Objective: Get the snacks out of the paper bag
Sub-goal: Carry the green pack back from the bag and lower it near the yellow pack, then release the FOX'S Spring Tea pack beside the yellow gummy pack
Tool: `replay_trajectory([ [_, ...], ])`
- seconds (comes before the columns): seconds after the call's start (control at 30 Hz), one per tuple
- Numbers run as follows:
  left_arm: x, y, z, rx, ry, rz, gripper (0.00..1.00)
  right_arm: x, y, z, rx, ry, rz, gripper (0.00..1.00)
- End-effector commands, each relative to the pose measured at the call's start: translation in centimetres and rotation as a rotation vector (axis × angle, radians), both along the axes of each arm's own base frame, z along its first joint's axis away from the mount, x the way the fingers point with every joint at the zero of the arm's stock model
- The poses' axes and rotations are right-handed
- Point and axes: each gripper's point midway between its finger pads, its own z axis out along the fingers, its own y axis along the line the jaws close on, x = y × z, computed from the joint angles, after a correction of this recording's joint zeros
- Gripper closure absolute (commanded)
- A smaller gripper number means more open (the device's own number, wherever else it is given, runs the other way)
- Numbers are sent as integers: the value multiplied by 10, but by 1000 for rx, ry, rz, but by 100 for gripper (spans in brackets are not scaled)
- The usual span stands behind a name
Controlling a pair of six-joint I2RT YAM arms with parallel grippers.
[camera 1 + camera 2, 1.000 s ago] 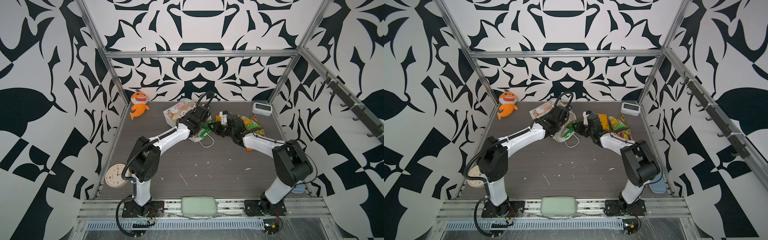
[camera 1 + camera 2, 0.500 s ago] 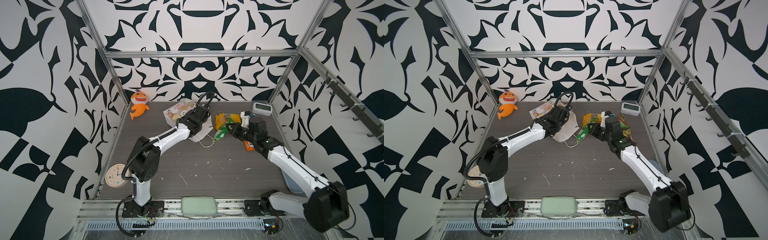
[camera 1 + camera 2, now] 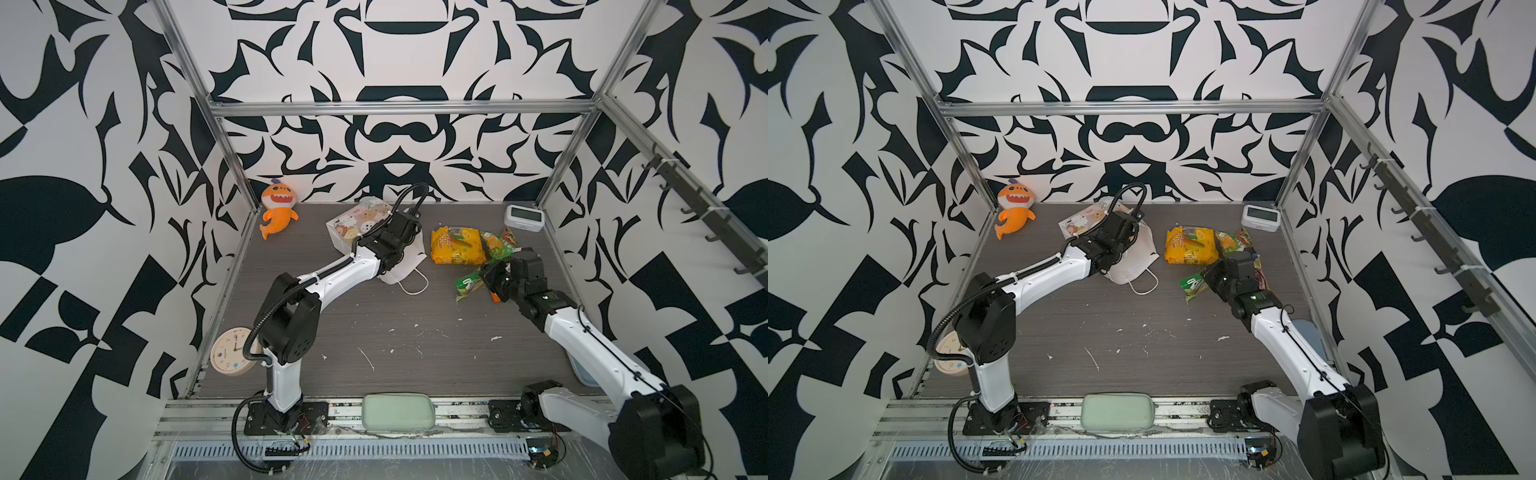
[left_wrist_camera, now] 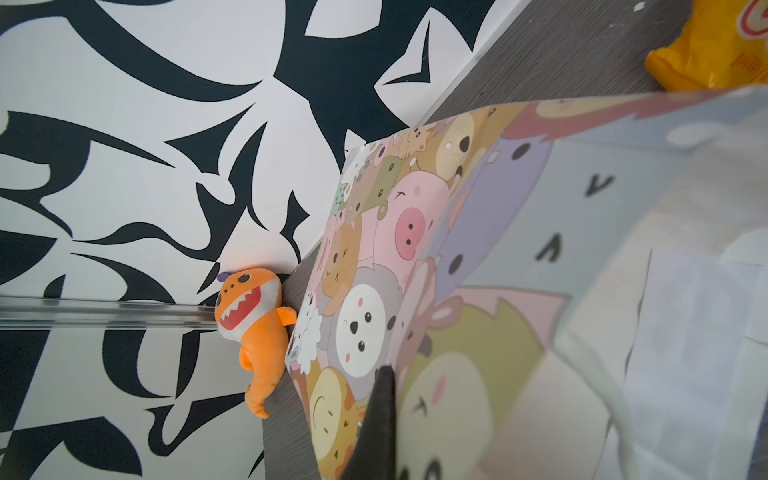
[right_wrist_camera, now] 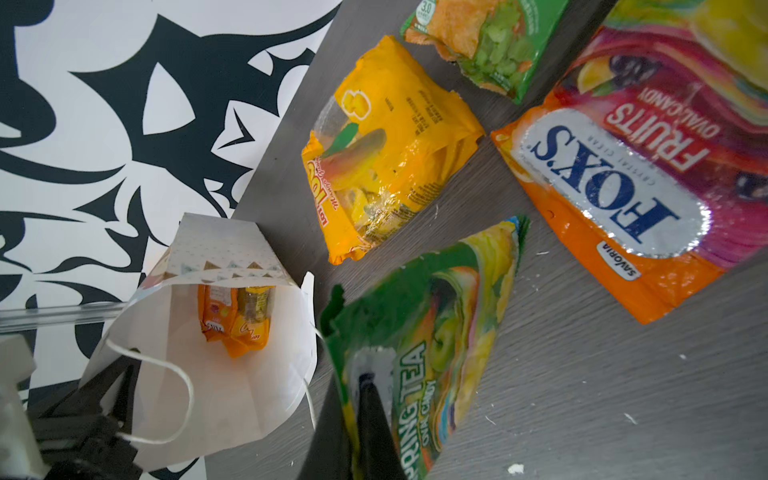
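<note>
Right gripper [image 5: 349, 395] is pinching the green packet [image 3: 467, 284] by its top edge, right of centre in both top views. Just above it, the yellow packet [image 3: 453, 245] and the FOX'S packet [image 5: 623, 187] are lying on the table [image 3: 374, 324]. Left gripper [image 4: 384, 407] is clamping the wall of the paper bag [image 3: 353, 222], which is lying on its side at upper centre with two orange packets [image 5: 232, 320] sitting inside.

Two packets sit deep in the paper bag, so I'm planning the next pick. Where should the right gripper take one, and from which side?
After the right gripper drops the green packet, I'd enter straight through the paper bag's open mouth: it lies on its side, facing that arm. Pinch the yellow-orange packet's near end; both lie lengthwise at the bottom, ends toward the mouth.
</note>
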Motion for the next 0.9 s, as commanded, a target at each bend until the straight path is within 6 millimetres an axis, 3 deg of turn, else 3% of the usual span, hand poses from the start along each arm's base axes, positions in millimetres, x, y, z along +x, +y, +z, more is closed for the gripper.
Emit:
replay_trajectory([
  [0.0, 6, -7, 25, -53, -58, 2, 95, 28, -1, 43, 58, -174, -55, 100],
  [0.1, 5, -6, 26, -53, -60, 5, 95, 34, -2, 39, 72, -190, -79, 100],
  [0.17, 5, -5, 26, -52, -60, 6, 95, 32, -6, 26, 78, -168, -109, 100],
  [0.43, 5, -4, 20, -44, -50, 8, 95, -6, -24, -37, 47, -35, -194, 100],
  [0.73, 7, -9, 19, -53, -56, 2, 95, -40, -22, -54, -46, 54, -82, 100],
  [0.87, 7, -11, 18, -51, -53, 0, 95, -35, -20, -39, -111, -5, -14, 95],
])
